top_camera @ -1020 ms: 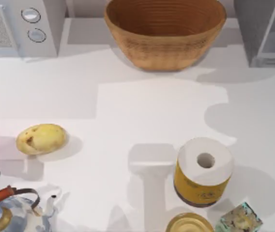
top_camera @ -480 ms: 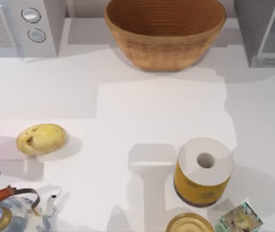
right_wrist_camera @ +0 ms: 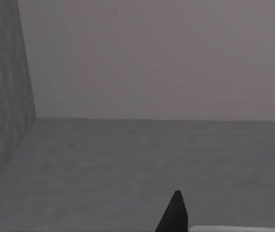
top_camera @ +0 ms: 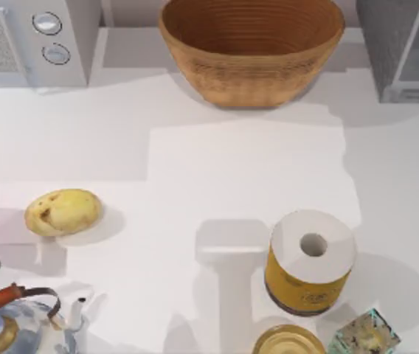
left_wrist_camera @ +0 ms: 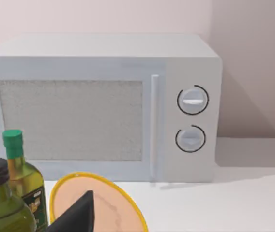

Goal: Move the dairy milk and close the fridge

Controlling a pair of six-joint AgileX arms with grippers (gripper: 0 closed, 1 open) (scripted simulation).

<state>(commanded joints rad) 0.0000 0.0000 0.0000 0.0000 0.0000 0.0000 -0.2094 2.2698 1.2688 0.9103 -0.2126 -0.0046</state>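
Top view, fridge (top_camera: 405, 51) at back right, paper roll (top_camera: 310, 262) nearer.

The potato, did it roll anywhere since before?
No. The potato lies at the same spot on the top view's left side, just as far from the fixed microwave as earlier.

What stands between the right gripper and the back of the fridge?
Nothing visible does. In the right wrist view, the right gripper faces the bare grey floor and back wall of the fridge, its speckled wall off to one side.
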